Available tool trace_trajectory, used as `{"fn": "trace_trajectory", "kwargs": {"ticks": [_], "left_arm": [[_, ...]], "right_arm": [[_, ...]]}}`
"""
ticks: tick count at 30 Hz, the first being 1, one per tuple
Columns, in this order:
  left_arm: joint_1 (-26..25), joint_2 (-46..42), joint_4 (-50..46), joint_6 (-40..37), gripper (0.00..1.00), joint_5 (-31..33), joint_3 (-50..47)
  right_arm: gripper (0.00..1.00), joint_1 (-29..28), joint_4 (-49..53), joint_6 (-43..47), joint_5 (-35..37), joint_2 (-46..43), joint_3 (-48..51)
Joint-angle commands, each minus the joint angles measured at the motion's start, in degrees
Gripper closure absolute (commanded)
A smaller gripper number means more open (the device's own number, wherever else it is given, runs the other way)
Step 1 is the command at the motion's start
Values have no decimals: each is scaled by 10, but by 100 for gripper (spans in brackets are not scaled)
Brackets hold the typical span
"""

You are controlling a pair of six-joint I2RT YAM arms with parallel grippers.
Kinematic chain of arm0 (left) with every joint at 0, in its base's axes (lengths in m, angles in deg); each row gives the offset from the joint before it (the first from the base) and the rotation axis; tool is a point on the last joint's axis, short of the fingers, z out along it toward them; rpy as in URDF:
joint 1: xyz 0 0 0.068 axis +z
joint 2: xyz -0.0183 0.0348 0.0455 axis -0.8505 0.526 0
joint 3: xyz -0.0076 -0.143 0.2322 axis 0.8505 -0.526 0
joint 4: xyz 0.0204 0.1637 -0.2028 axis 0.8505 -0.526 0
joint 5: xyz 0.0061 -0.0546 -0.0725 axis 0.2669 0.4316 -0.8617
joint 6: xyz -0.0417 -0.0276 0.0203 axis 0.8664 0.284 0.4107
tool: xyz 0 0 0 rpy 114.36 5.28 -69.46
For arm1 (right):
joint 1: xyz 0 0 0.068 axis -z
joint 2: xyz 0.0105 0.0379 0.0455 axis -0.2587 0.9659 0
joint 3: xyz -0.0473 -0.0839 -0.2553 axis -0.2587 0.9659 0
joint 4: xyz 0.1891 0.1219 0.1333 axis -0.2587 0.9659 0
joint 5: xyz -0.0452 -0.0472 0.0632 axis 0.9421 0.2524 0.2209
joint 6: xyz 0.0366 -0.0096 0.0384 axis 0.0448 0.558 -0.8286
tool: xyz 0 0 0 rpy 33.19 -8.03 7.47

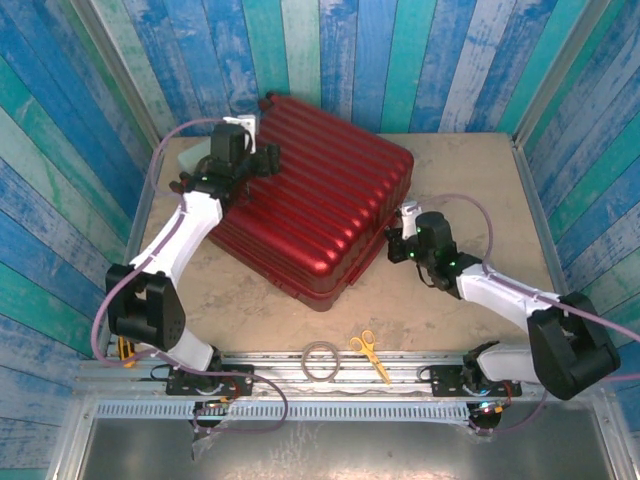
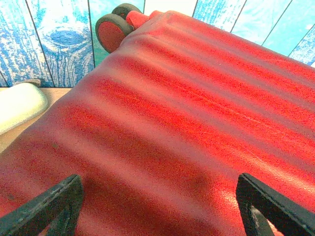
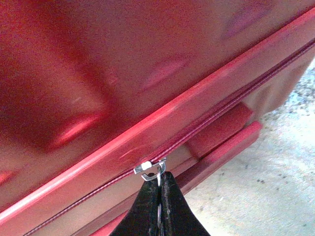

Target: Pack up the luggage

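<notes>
Shows luggage point(image 1: 330, 200) closed, flat on counter point(image 1: 470, 170), left of centre, wheels point(image 2: 112, 30) toward back wall point(image 1: 330, 50). Finds left tool point(image 2: 160, 206) spread wide over ribbed shell point(image 2: 197, 123) at far-left corner, gripping nothing. Finds right tool point(image 3: 158, 196) pinched tight on zipper pull point(image 3: 151, 169) at luggage's right side seam

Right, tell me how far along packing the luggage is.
Done: the luggage lies shut on the table. In hand: the right fingers are pinched on the zipper pull at the side seam, while the left fingers stand open over its ribbed top near the wheels. Left: running the zip round; how much is already closed cannot be told.
</notes>
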Motion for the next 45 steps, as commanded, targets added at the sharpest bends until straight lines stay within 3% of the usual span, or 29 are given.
{"fn": "trace_trajectory", "kwargs": {"ticks": [1, 21, 37, 39, 41, 45], "left_arm": [[-4, 51, -175, 21, 17, 6, -38], [-13, 86, -207, 13, 16, 49, -26], [-18, 90, -212, 14, 16, 73, -23], [-20, 66, -199, 14, 16, 82, -24], [-27, 19, -162, 8, 14, 86, -39], [-49, -121, -57, -21, 12, 79, -98]], "right_arm": [[100, 38, 23, 3, 21, 22, -19], [99, 161, 31, 32, -105, 176, -159], [98, 184, 80, 35, -135, 241, -258], [87, 186, 95, 36, -135, 239, -264], [56, 188, 134, 40, -149, 237, -282], [41, 194, 231, 22, -138, 212, -300]]}}
